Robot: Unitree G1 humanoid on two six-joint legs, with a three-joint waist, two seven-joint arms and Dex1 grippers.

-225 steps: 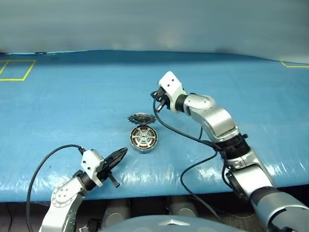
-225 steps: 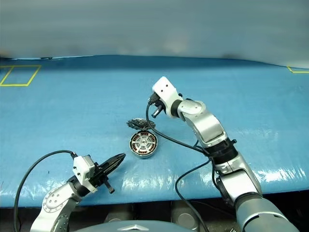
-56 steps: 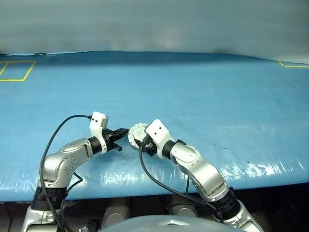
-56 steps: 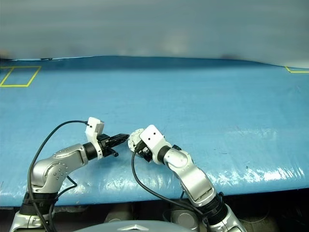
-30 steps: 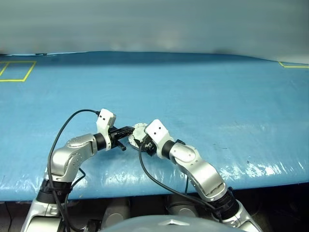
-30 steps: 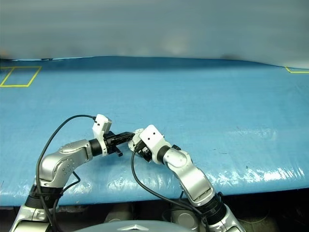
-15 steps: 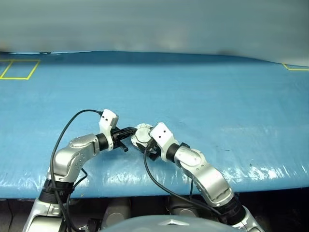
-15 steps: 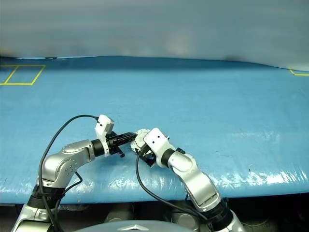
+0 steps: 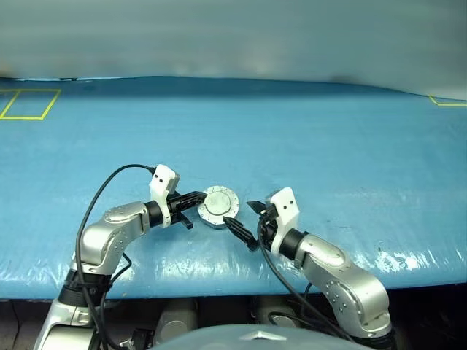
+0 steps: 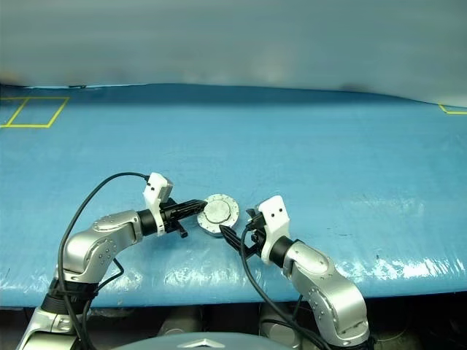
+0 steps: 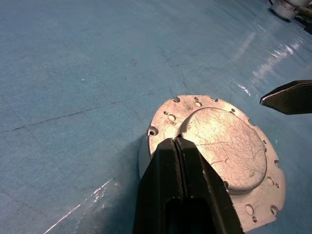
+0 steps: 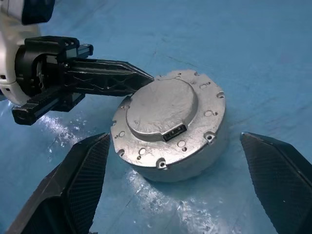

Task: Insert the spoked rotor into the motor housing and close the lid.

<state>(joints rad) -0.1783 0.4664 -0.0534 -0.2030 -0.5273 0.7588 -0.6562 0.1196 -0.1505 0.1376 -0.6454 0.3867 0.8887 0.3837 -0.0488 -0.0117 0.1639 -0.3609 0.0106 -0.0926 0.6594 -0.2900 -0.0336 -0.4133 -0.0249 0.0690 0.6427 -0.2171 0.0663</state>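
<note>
The motor housing (image 12: 195, 163) sits on the blue table as a closed grey puck, the lid (image 11: 224, 146) lying flat on top with its plain side up. The spoked rotor is hidden. My left gripper (image 9: 201, 195) is shut with nothing in it, its tips resting on the lid's left rim. My right gripper (image 9: 246, 217) stands open just right of the housing and nearer to me, apart from it. In the right wrist view its two fingers (image 12: 73, 195) stand wide on either side of the puck without touching it.
A blue cloth (image 9: 328, 146) covers the table. Yellow tape squares (image 9: 29, 104) mark the far left corner. The table's near edge (image 9: 219, 281) runs under both arms. Black cables (image 9: 102, 197) loop from each wrist.
My right gripper has drawn back off the housing, to the right and towards me, and has opened. The lid now shows uncovered, flat on the housing. The left gripper has moved in to the housing.
</note>
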